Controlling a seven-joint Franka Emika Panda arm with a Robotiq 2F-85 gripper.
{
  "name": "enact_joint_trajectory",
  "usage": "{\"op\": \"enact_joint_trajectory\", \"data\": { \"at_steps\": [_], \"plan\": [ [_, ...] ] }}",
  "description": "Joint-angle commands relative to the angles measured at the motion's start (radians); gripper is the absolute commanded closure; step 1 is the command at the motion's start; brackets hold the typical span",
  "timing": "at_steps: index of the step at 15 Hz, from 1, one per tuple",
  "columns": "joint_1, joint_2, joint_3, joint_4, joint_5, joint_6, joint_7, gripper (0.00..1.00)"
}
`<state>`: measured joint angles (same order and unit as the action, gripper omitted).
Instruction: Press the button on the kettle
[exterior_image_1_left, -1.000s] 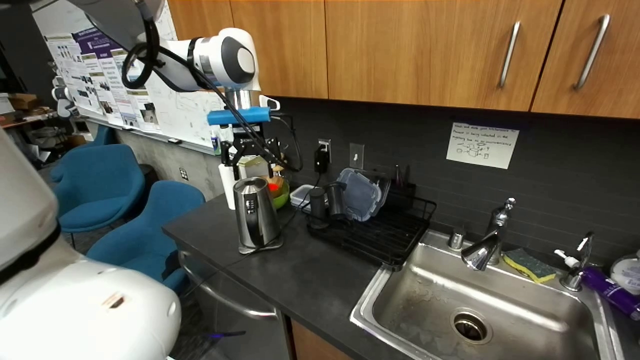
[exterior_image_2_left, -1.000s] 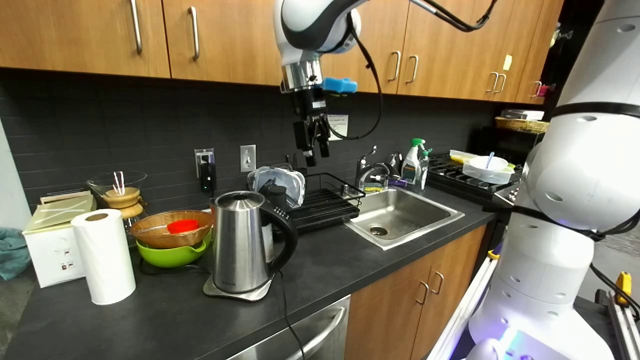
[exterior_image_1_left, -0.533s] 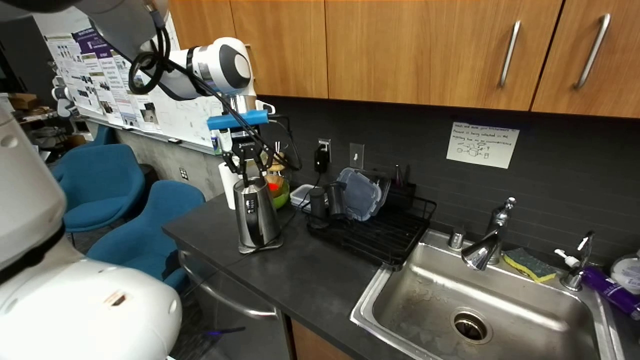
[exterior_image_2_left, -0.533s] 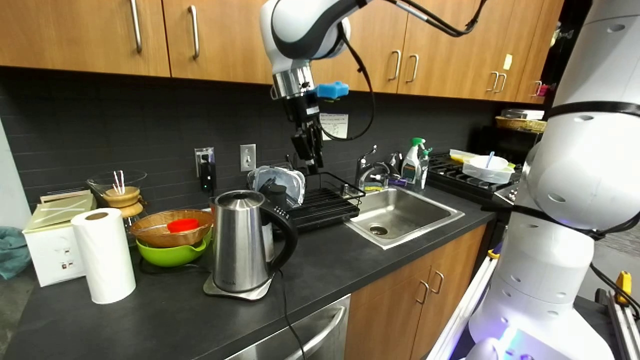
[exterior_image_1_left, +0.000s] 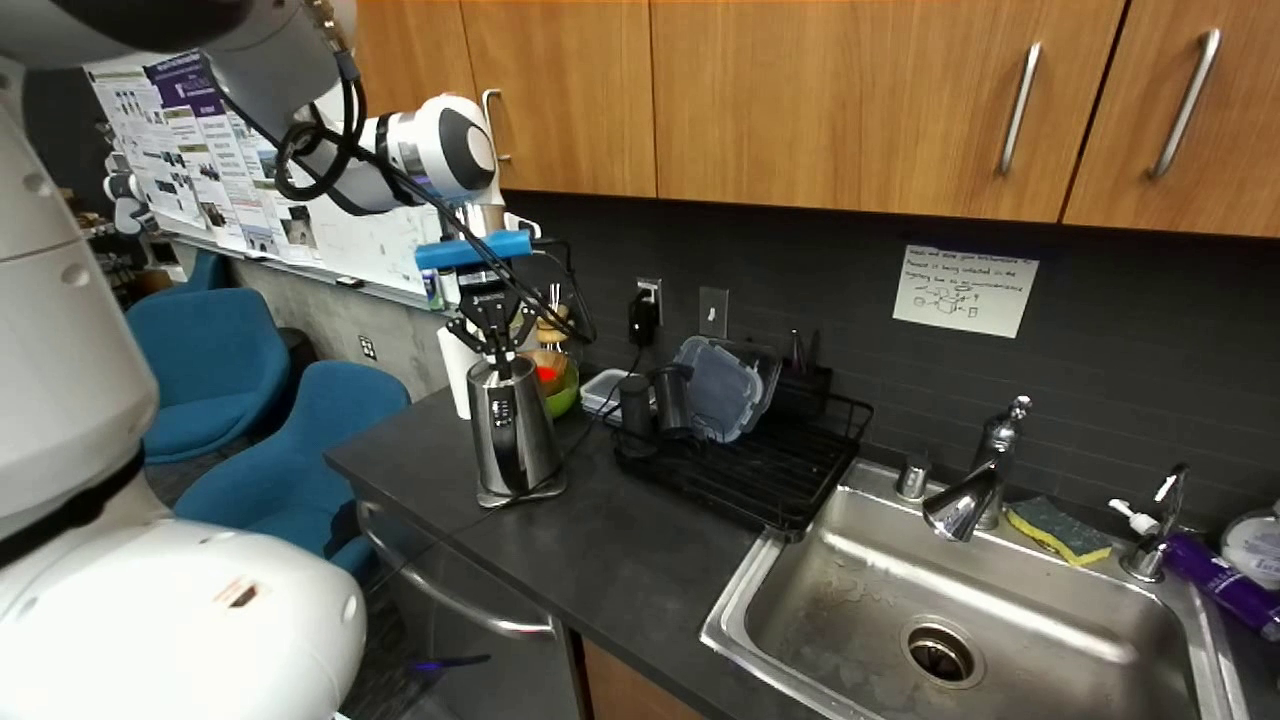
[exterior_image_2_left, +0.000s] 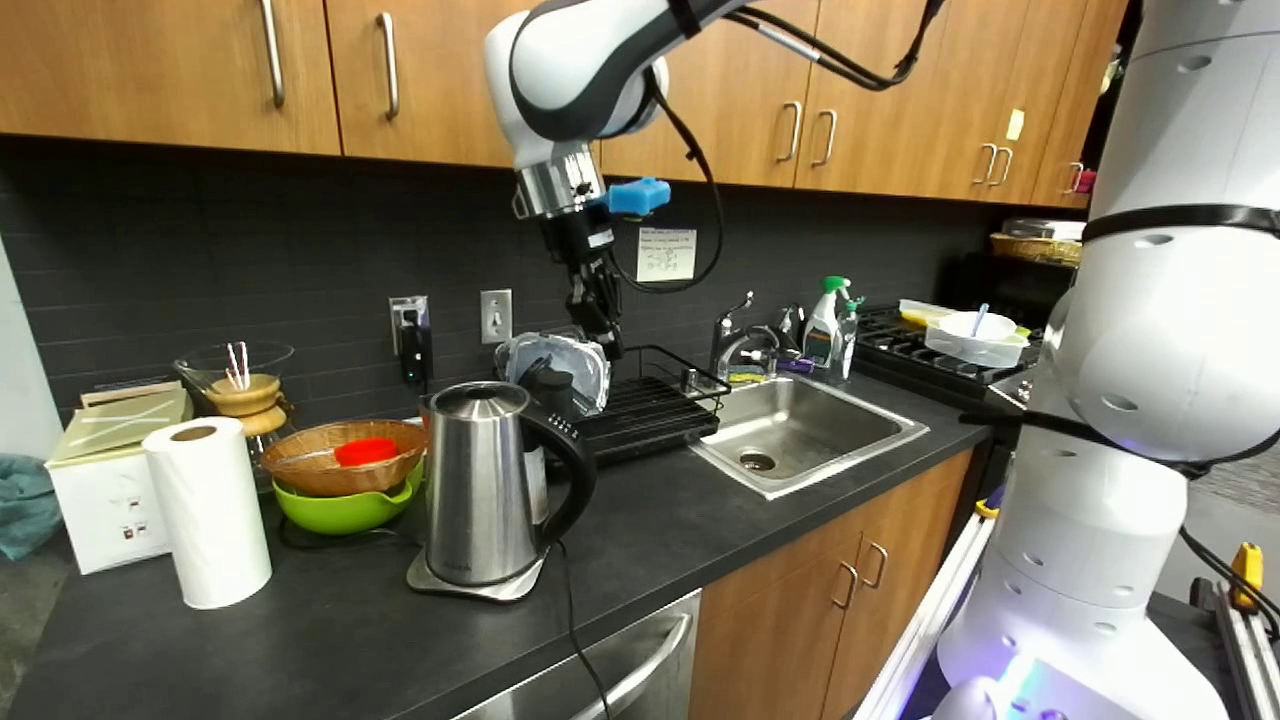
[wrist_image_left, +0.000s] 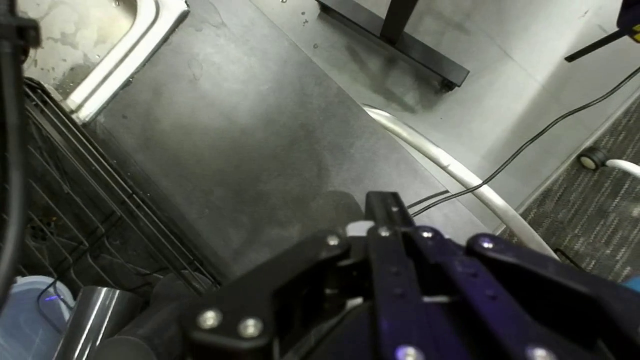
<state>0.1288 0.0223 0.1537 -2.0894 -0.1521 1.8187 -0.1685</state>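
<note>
The black two-fingered hand (exterior_image_2_left: 611, 350) has been lowered and pressed together — readied, it seems, for the small buttons (exterior_image_2_left: 563, 425) on the curved black handle (exterior_image_2_left: 582, 476) of the silver steel kettle (exterior_image_2_left: 475, 490), untouched near the front edge of the dark grey countertop (exterior_image_2_left: 650, 520).

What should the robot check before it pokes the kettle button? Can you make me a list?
1. Kettle upright on its base: ok.
2. Lid closed on top: ok.
3. Claw shut for poking: ok.
4. Claw down at the buttons: not ok, an exterior view shows a gap.
5. Which button switches it on: cannot tell, markings too small.
6. Water inside: cannot tell, can't see in.
</note>
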Motion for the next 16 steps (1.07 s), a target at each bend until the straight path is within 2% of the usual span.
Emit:
{"op": "enact_joint_trajectory", "data": {
  "at_steps": [1, 16],
  "plan": [
    [0.017, 0.058, 0.006, 0.055, -0.017, -0.006, 0.012, 1.0],
    [0.031, 0.115, 0.019, 0.051, 0.027, 0.065, 0.019, 1.0]
  ]
}}
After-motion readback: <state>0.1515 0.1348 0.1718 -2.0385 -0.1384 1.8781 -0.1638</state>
